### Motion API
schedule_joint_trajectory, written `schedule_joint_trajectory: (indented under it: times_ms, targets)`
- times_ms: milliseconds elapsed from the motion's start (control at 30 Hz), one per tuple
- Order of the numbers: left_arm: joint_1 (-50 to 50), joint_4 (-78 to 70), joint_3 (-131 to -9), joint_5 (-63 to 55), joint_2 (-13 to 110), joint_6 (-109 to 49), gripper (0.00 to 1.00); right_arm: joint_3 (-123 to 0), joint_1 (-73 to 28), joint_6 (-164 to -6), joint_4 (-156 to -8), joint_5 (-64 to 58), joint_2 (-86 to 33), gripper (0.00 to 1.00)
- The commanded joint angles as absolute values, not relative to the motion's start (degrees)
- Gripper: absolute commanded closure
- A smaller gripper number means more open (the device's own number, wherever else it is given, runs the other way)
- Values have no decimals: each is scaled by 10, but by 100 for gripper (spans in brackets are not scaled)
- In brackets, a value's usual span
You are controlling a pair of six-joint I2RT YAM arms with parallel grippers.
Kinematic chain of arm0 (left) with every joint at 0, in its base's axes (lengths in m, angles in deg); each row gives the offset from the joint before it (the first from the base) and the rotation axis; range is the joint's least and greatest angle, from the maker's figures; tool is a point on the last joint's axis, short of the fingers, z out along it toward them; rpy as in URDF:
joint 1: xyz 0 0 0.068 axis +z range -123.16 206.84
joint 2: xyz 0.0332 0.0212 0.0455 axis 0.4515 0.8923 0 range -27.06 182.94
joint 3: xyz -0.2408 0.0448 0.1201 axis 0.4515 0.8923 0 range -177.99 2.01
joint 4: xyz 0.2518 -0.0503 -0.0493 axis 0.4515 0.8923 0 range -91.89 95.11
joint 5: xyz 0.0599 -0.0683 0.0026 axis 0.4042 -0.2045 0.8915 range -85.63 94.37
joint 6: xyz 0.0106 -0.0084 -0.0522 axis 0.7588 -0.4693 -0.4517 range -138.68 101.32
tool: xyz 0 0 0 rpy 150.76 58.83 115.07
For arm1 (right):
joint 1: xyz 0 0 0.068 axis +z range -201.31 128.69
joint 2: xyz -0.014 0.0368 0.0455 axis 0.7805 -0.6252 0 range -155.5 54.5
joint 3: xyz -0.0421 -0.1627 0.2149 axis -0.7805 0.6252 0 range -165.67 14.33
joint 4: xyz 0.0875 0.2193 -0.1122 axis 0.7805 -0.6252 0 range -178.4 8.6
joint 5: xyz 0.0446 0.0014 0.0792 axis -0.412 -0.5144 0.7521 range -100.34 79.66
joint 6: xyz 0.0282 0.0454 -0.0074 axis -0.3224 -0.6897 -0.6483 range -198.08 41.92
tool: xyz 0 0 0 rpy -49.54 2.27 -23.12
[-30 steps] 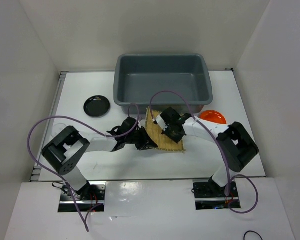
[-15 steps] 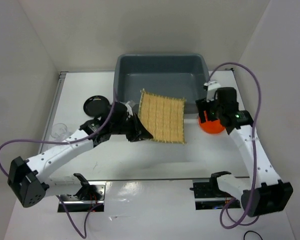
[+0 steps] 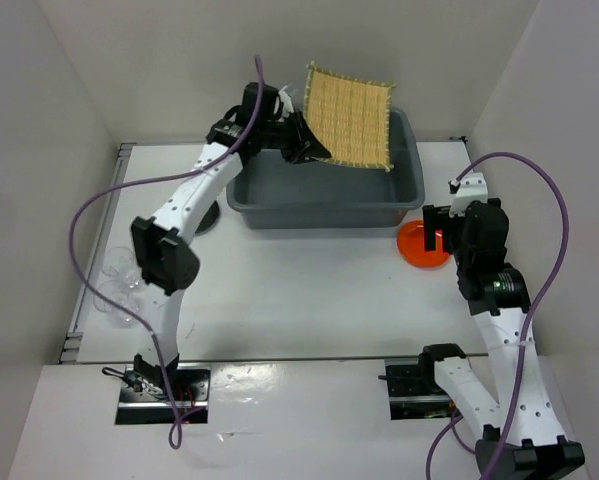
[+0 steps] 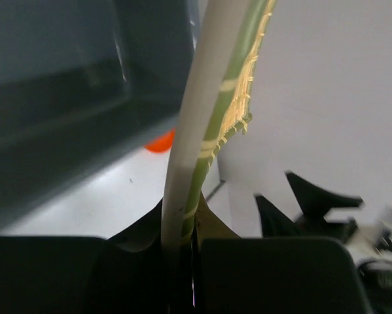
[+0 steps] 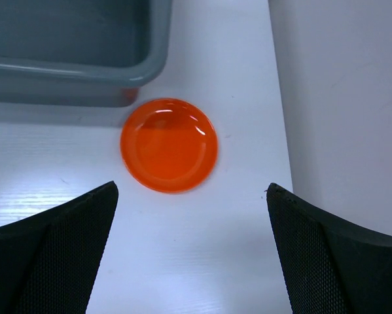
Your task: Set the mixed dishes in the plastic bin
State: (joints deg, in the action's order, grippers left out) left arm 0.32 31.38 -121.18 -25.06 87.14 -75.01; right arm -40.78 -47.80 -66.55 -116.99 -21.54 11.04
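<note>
White walls (image 3: 69, 90) close in a white tabletop (image 3: 299, 290) on three sides. At the 12 o'clock end of the tabletop sits the grey bin (image 3: 324, 190), and nothing shows inside it.

From the top camera, the left arm reaches up to the bin's 11 o'clock corner. The left fingers (image 3: 301, 143) are clenched on the bamboo mat (image 3: 351, 117) at its 8 o'clock corner. The mat hangs in the air over the bin's far rim, between 12 and 1 o'clock. It is tilted so its woven face turns toward the overhead camera. The left wrist camera sees the mat edge-on, a pale strip (image 4: 212, 124) rising from between the pinched fingers, with the bin's dark wall (image 4: 65, 98) at 10 o'clock.

The orange plate (image 3: 419, 246) lies flat on the tabletop just off the bin's 5 o'clock corner, close to it but apart. The right fingers (image 5: 58, 248) are spread wide and hold nothing. They hover above the plate, which shows whole (image 5: 169, 144) at 12 o'clock between them in the right wrist view.

A cluster of clear cups (image 3: 119, 282) stands at the tabletop's 9 o'clock edge, well apart from the bin.
</note>
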Motion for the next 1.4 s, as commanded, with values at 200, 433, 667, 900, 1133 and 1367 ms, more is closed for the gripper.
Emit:
schedule_joint_trajectory:
  times_ms: [200, 433, 667, 900, 1133, 1367]
  targets:
    - [42, 466, -1725, -366, 1253, -740, 100, -359, -510, -637, -1096, -240, 140, 1]
    - [60, 402, -1778, -369, 1364, -797, 100, -317, -523, -632, -1060, -246, 213, 1]
    - [55, 321, -1778, -376, 1437, -856, 100, -291, -482, -621, -1035, -238, 240, 1]
    - [26, 248, -1778, -388, 1487, -929, 100, -291, -477, -621, -1035, -249, 205, 1]
    - [19, 235, -1778, -398, 1507, -947, 95, -286, -477, -621, -1035, -249, 200, 1]
    - [25, 262, -1778, -391, 1489, -920, 6, -280, -477, -621, -1024, -261, 194, 1]
